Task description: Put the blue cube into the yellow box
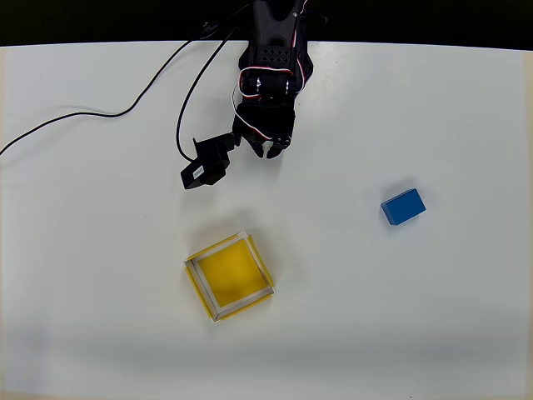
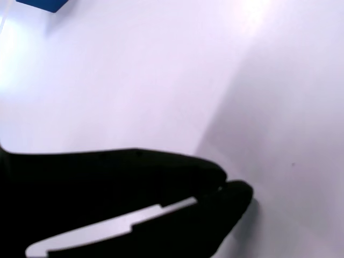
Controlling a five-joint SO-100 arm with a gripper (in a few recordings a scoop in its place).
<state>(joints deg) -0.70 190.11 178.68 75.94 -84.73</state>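
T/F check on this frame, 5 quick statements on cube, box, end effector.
1. The blue cube is inside the yellow box. False: it lies on the bare table, to the right of the box in the overhead view.
2. The box is empty. True: its yellow floor is bare.
3. The end effector is holding the cube. False: it holds nothing and is apart from the cube, near the table's top edge in the overhead view.
4. The end effector's fingers look closed together in the wrist view. True.
5. A black cable runs across the table on the left in the overhead view. True.
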